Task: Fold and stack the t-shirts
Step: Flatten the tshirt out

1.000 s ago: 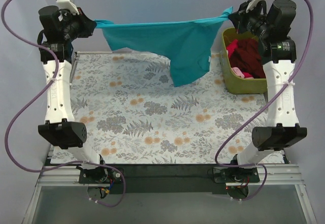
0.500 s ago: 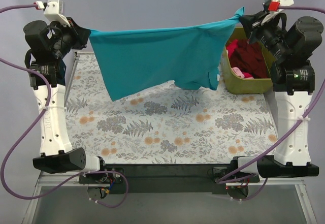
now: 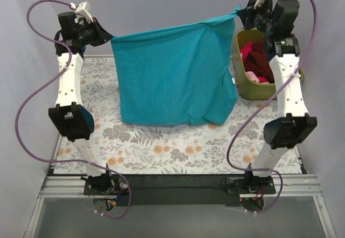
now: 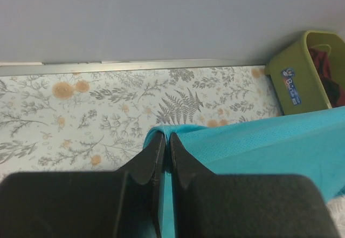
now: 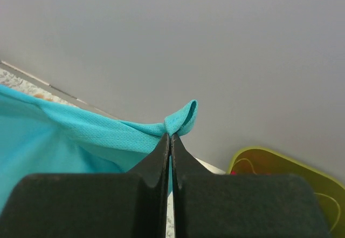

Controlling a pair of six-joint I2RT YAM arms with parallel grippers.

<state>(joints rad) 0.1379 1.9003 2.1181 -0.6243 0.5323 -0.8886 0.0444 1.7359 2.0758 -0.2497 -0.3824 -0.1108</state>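
The teal t-shirt [image 3: 172, 76] hangs spread out above the table, stretched between both grippers, its lower edge near the floral cloth. My left gripper [image 3: 108, 35] is shut on its left top corner; the pinched teal cloth [image 4: 226, 146] shows at my left gripper [image 4: 167, 138]. My right gripper [image 3: 241, 12] is shut on its right top corner, with a fold of teal cloth [image 5: 180, 118] sticking out above my right gripper [image 5: 171, 136]. The maroon t-shirt [image 3: 263, 60] with pink cloth [image 3: 247, 52] lies in the bin.
The olive-green bin [image 3: 256, 89] stands at the table's right back and shows in the left wrist view [image 4: 302, 70] and right wrist view [image 5: 291, 165]. The floral tablecloth [image 3: 178, 146] covers the table. A grey wall stands behind.
Both grippers have lowered and moved closer together with the teal shirt. The shirt has opened out from a sagging bunch into a flat hanging sheet.
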